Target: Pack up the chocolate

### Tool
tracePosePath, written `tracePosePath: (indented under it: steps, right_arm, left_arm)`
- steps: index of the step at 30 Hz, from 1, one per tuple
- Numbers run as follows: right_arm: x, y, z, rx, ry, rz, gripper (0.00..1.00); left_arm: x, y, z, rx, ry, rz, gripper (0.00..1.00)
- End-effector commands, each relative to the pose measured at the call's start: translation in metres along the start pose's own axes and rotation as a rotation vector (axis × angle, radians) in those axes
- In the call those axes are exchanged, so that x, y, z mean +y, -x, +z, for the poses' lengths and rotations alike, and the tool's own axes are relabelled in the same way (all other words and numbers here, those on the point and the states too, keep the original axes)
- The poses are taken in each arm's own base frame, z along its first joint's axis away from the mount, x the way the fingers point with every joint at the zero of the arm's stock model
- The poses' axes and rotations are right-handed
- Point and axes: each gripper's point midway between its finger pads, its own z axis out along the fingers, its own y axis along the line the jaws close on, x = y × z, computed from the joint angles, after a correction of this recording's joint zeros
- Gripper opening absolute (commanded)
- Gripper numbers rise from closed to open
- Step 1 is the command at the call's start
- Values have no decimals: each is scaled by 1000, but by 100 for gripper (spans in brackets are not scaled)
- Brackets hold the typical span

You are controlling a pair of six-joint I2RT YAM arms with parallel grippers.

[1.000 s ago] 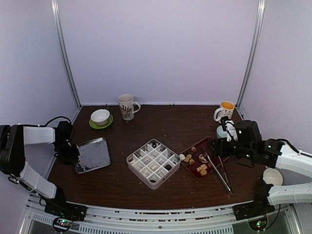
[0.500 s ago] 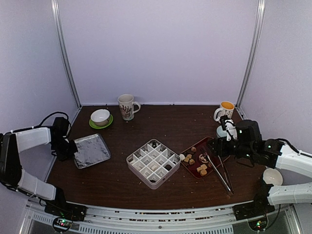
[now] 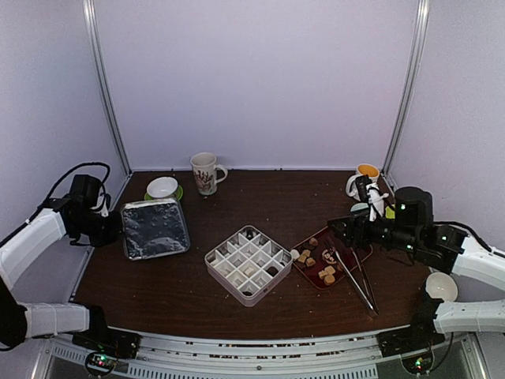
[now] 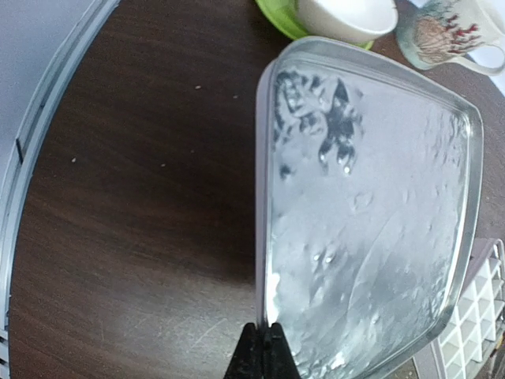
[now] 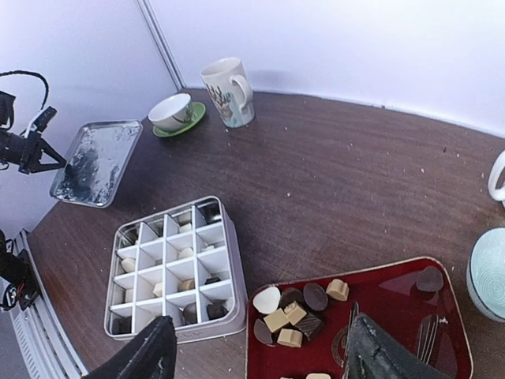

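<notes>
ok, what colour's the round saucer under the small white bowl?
Green; the saucer shows best in the right wrist view.

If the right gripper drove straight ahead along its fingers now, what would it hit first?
Most likely nothing close by; the open right gripper points mostly level to the left, over the red tray. Depth is unclear from here.

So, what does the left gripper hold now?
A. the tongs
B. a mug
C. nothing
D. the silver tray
D: in the left wrist view the left gripper is shut on the rim of the silver tray.
</notes>
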Motion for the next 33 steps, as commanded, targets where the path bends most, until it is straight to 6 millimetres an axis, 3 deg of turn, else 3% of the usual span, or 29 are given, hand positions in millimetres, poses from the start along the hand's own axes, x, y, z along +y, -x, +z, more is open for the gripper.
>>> tracePosePath:
  steps: [1, 3, 5, 15, 18, 26, 33]
  right_arm:
    - [11, 44, -22, -171, 39, -53, 76]
    - [13, 47, -27, -180, 46, -74, 88]
    - [21, 48, -29, -174, 80, -109, 94]
    - [46, 55, -20, -164, 166, -295, 91]
    - [55, 60, -26, -242, 170, -427, 91]
    - [90, 39, -23, -238, 234, -833, 93]
    - [107, 36, -22, -291, 207, -1117, 92]
  left_arm:
    - [-41, 13, -30, -56, -195, 77, 0]
    - [-51, 14, -40, -67, -248, 95, 0]
    - [-63, 12, -47, -63, -307, 118, 0]
    - [-132, -4, -66, 27, -523, 270, 0]
    - [-146, -7, -68, 41, -544, 305, 0]
    - [-182, -27, -58, 140, -595, 396, 0]
    - [-208, -42, -58, 224, -679, 461, 0]
